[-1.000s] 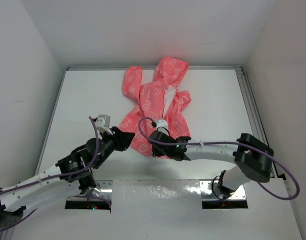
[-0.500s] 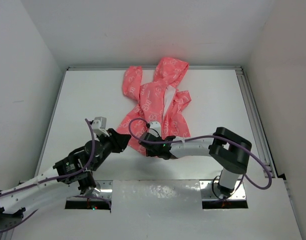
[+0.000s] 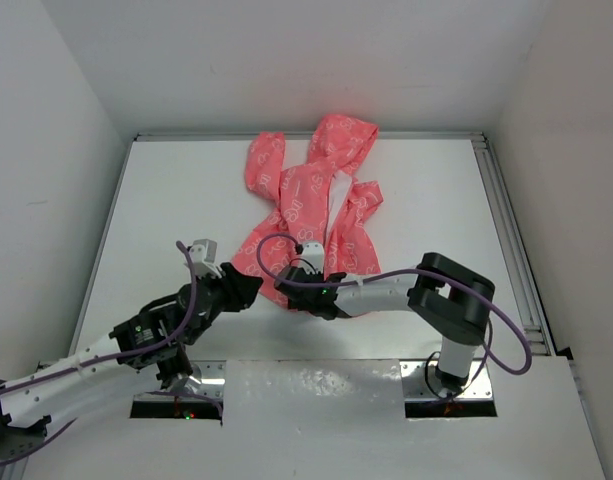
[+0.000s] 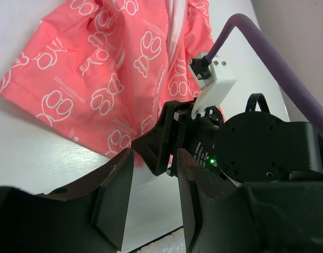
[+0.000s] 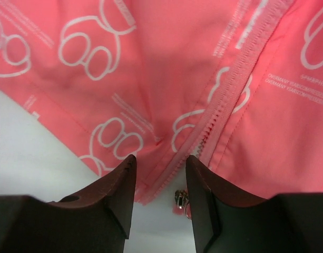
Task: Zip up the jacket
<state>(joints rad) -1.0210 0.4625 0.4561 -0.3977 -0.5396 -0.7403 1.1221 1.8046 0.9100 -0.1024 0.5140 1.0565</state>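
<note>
The coral-pink jacket point(image 3: 311, 195) with white paw prints lies flat on the white table point(image 3: 166, 220), hood at the far edge, hem toward the arms. Its front is unzipped, with white lining showing along the opening point(image 3: 336, 205). My right gripper point(image 3: 286, 292) is open at the hem, its jaws straddling the lower end of the zipper tape point(image 5: 224, 108). The metal zipper slider point(image 5: 179, 199) lies on the table by the right finger. My left gripper point(image 3: 254, 287) is open just left of the hem corner, close to the right gripper point(image 4: 166, 142).
White walls enclose the table at the back and both sides. A metal rail point(image 3: 506, 230) runs along the right edge. A foil-like sheet point(image 3: 316, 390) lies at the near edge between the arm bases. A purple cable point(image 4: 272, 58) loops over the right wrist.
My right gripper has moved slightly left and down at the hem, and the right arm has folded inward. My left gripper has lowered slightly.
</note>
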